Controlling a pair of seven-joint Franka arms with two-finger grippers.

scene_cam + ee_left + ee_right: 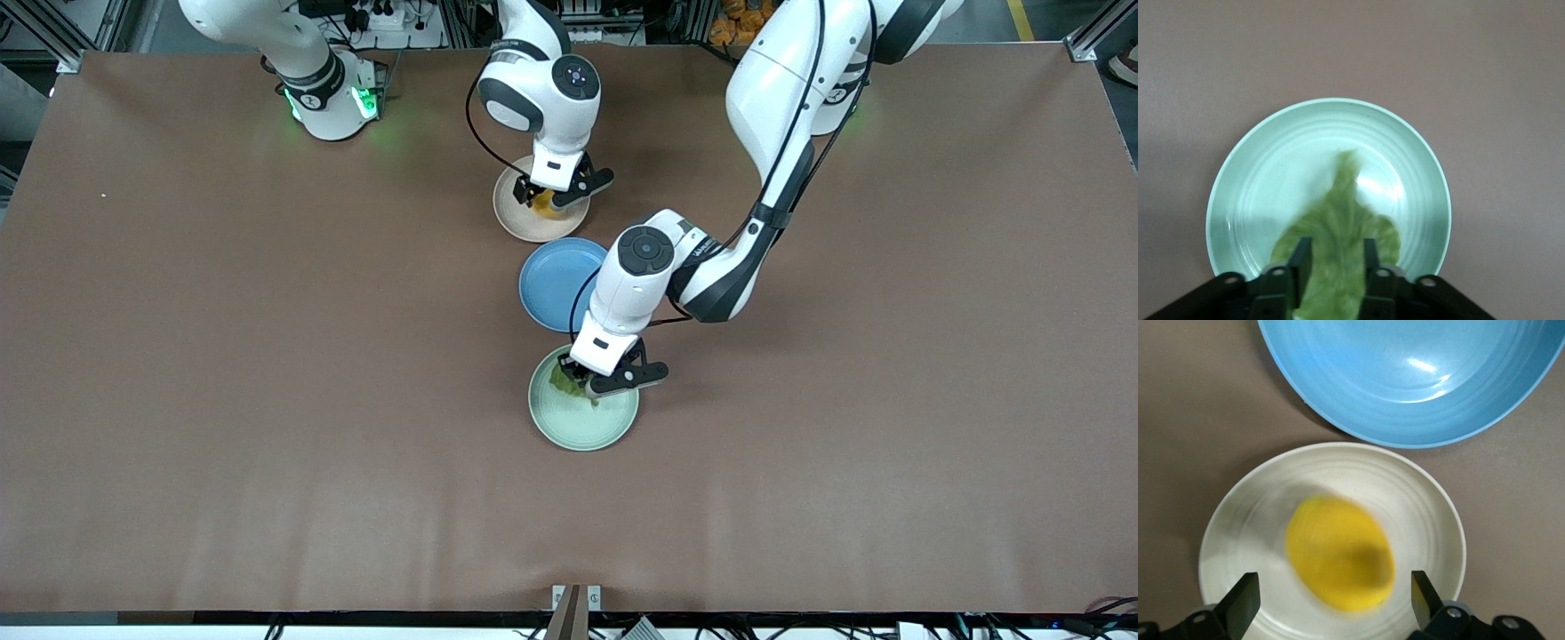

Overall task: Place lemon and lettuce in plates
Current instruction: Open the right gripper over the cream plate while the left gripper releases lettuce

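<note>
The lemon (544, 206) is in the beige-pink plate (518, 220), directly under my right gripper (544, 197). In the right wrist view the lemon (1341, 553) is blurred over that plate (1425, 500), and my right gripper (1333, 600) is wide open, its fingers clear of the lemon on both sides. The lettuce (562, 378) is just being let go over the mint green plate (578, 431) by my left gripper (591, 389). In the left wrist view the lettuce (1338, 220) is blurred and reaches over the plate (1265, 173). It passes between the parted fingers of my left gripper (1335, 252).
A blue plate (553, 283) sits between the two task plates, close to both, and also shows in the right wrist view (1405, 373). The left arm's forearm hangs over its rim. The brown table (267, 400) stretches wide around the plates.
</note>
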